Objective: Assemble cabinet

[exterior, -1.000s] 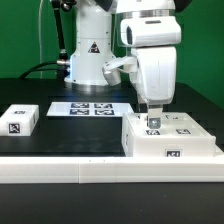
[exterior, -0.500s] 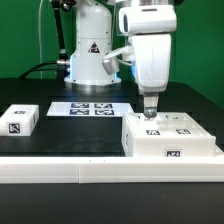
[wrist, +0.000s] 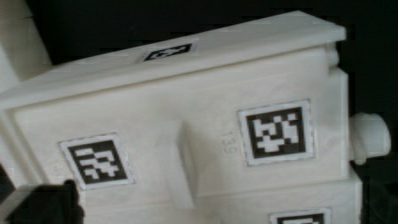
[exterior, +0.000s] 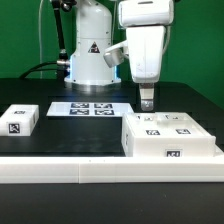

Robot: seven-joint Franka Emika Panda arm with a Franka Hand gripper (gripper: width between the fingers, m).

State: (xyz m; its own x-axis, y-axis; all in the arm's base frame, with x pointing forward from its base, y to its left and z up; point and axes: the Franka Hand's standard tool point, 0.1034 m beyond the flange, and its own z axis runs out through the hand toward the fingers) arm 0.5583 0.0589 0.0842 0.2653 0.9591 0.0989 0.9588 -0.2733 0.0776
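Black gripper [exterior: 147, 103] hangs just above the cabinet [exterior: 145, 142], gripping nothing visible; it is fully open. The marker board [exterior: 60, 108] lies beyond the cabinet, toward the exterior view's left. For a sound grasp, line the fingers squarely with the cabinet's edge and descend slowly.

Exterior camera faces the arm [exterior: 145, 45] across the table [exterior: 70, 135] from mid-distance; wrist camera looks closely down onto the shared cabinet [wrist: 178, 120].

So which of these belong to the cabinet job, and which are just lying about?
In the job: the cabinet, the claw above it.
Lying about: the small tagged block, the marker board, the long white rail.
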